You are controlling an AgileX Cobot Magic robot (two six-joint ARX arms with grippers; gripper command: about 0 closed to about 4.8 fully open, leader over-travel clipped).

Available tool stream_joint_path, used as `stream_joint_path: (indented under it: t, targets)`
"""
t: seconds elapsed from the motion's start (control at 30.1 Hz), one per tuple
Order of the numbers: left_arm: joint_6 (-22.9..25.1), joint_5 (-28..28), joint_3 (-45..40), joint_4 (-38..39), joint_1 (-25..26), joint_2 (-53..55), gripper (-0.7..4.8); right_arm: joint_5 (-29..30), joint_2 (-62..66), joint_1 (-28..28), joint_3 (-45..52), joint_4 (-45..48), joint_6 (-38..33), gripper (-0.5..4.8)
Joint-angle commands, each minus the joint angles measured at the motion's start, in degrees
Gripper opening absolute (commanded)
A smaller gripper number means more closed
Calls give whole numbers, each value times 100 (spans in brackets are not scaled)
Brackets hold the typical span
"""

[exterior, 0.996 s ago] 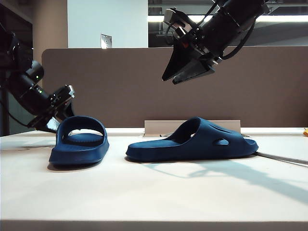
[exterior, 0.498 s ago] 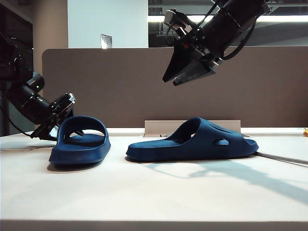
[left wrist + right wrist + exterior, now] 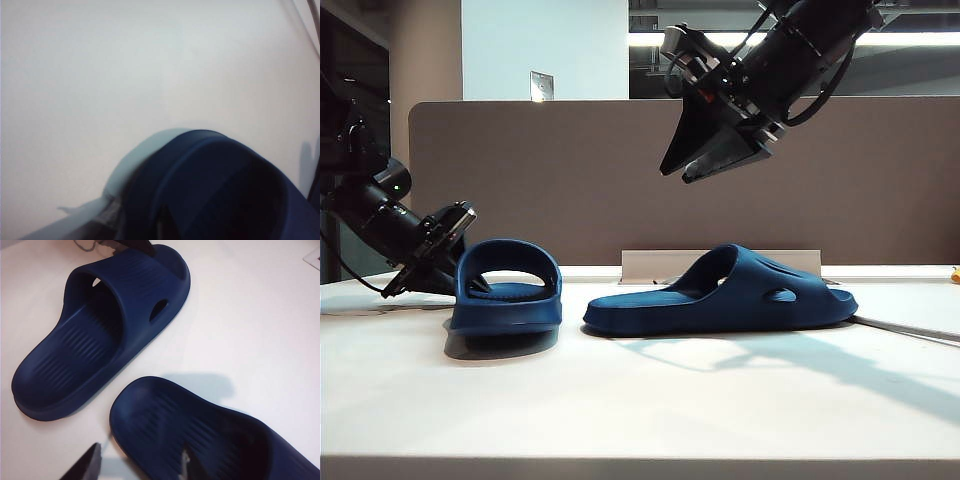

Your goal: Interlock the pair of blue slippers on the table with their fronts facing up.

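Note:
Two dark blue slippers lie on the cream table point(image 3: 640, 400). The left slipper point(image 3: 507, 290) point(image 3: 100, 335) has its strap opening turned toward the exterior camera and its near end slightly raised over a shadow. My left gripper point(image 3: 458, 268) is shut on its far end; one grey finger point(image 3: 104, 216) shows beside the navy foam point(image 3: 220, 190). The right slipper point(image 3: 720, 295) point(image 3: 200, 435) rests flat, sole down. High above it hangs my right gripper point(image 3: 715, 152) point(image 3: 140, 467), open and holding nothing.
A brown divider panel point(image 3: 620, 180) stands across the back of the table. In front of it, behind the right slipper, sits a low pale box point(image 3: 655, 264). A thin strip point(image 3: 910, 328) lies on the table at the right.
The left slipper has slid right and turned, its opening now facing the camera. The left gripper closed on its end and followed it. The right arm kept still.

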State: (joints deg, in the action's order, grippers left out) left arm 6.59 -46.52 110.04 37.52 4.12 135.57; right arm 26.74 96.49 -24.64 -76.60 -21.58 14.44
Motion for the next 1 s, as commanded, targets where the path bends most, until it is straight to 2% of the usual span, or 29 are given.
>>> stream_joint_path:
  t: [0.03, 0.1, 0.46, 0.53, 0.63, 0.76, 0.83, 1.0]
  targets:
    - [-131, 15, 2, 227, 24, -28, 51, 15, -26, -11, -9, 37, -94, 202]
    - [-275, 24, -7, 343, 90, -55, 51, 17, -26, -11, -9, 33, -120, 202]
    - [-214, 179, -15, 1862, 511, -573, 47, 37, -26, -11, -9, 94, -570, 202]
    - [-59, 313, -17, 2194, 533, -715, 46, 66, -26, -17, -9, 92, -590, 202]
    - [243, 564, -20, 2638, 557, -898, 13, 260, -26, -22, -9, 101, -695, 202]
    - [391, 706, -26, 2857, 557, -1034, 11, 310, -26, -52, -9, 96, -704, 202]
    - [391, 798, -28, 2879, 557, -1067, -5, 407, -26, -85, -9, 103, -723, 202]
    - [348, 789, -164, 2916, 553, -1064, -5, 699, -26, -260, -9, 201, -890, 202]
